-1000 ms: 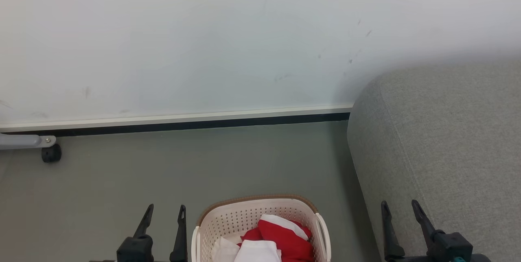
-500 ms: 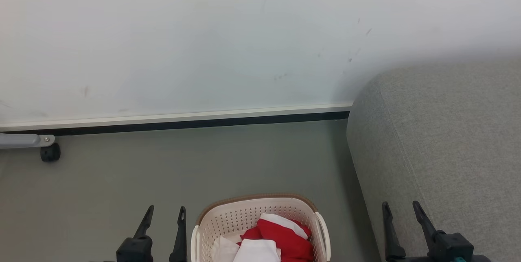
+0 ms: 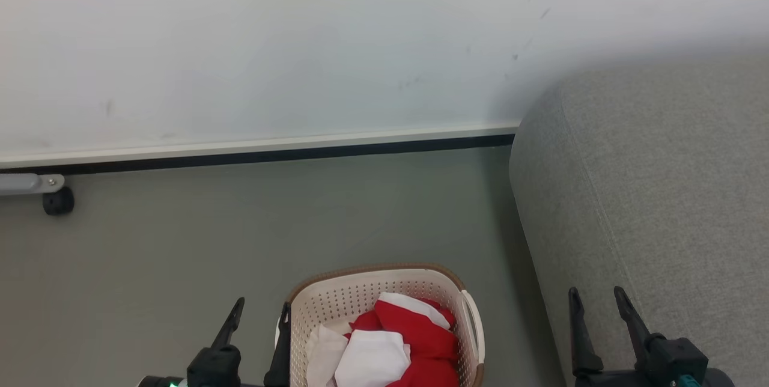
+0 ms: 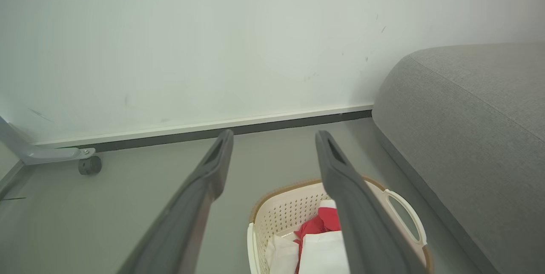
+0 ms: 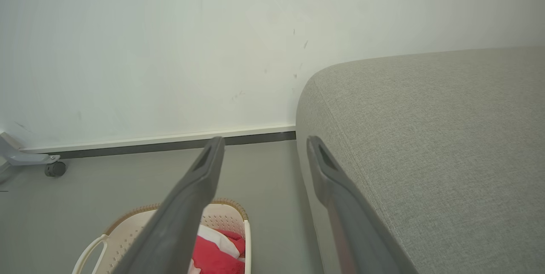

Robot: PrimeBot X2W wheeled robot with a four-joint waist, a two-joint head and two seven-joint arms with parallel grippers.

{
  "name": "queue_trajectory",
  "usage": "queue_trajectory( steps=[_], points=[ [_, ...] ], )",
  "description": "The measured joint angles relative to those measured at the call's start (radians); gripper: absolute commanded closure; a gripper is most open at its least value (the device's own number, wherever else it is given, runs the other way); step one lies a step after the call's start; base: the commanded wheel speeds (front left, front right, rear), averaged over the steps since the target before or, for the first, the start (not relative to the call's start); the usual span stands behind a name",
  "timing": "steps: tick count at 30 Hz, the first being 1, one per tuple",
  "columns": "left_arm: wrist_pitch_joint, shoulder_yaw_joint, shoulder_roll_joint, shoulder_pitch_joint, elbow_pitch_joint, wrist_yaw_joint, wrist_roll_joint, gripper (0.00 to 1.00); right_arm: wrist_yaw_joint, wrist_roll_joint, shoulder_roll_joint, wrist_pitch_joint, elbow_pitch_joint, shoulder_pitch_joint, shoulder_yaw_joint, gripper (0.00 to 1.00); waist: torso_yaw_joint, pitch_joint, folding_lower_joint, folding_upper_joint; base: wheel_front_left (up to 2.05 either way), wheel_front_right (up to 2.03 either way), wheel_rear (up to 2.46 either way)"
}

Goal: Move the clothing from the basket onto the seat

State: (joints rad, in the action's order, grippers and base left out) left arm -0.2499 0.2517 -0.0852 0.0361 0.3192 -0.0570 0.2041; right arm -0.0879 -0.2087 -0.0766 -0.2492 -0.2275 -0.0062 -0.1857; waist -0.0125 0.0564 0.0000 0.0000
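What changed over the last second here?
The head camera tipped down, sliding the whole scene up the view. The left gripper edged toward the basket. It and the right gripper stayed open and empty; the clothing stayed in the basket.

The right gripper [image 5: 265, 143] stood open above the floor [image 5: 106, 184], with the basket [image 5: 228, 218] of red clothing [image 5: 215, 258] at lower left and the sofa [image 5: 425, 146] to the right.
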Motion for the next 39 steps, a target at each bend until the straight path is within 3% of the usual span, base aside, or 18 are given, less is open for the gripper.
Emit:
queue_trajectory(
  steps=[13,39],
  points=[
    [-0.003,0.050,0.001,0.126,0.065,0.036,-0.052,0.00,0.000,0.007,-0.001,0.000,0.069,-0.103,0.029,0.00,-0.041,0.151,0.0003,0.0001,0.00,0.00,0.00],
    [0.031,0.153,-0.048,0.479,0.317,0.085,-0.223,0.00,0.018,0.006,0.015,-0.007,0.220,-0.341,0.026,0.00,-0.238,0.524,0.0003,0.0002,0.00,0.00,0.00]
  ],
)
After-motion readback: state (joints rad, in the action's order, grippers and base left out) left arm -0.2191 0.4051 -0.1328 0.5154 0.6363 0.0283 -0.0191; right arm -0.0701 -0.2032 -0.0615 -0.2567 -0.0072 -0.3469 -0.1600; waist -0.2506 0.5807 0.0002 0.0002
